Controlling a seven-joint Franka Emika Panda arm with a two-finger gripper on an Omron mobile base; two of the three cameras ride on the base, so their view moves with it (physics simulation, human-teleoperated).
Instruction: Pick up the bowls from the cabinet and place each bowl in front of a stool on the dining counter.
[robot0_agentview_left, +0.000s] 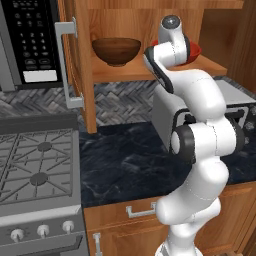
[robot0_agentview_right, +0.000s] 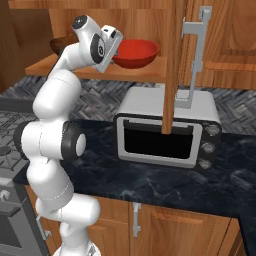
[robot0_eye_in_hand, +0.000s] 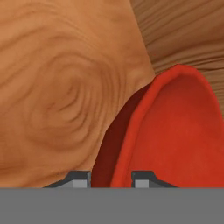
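Observation:
The wall cabinet (robot0_agentview_left: 125, 75) stands open, and both bowls sit on its lower shelf. The dark brown wooden bowl (robot0_agentview_left: 116, 50) is at the left of the shelf, partly behind my arm in the right base view (robot0_agentview_right: 59, 44). At the right of the shelf is the glossy red bowl (robot0_agentview_right: 137, 51), mostly hidden by my wrist in the left base view (robot0_agentview_left: 195, 50). My gripper (robot0_eye_in_hand: 111, 179) reaches into the cabinet with its fingers astride the red bowl's (robot0_eye_in_hand: 175, 131) near rim, one outside the wall and one inside, pressed on it.
Open cabinet doors with silver bar handles hang at the left (robot0_agentview_left: 67, 65) and right (robot0_agentview_right: 192, 60) of my arm. A silver toaster oven (robot0_agentview_right: 167, 130) stands on the short black countertop (robot0_agentview_left: 125, 165) under the shelf. A stove (robot0_agentview_left: 35, 165) and a microwave (robot0_agentview_left: 30, 40) lie to the left.

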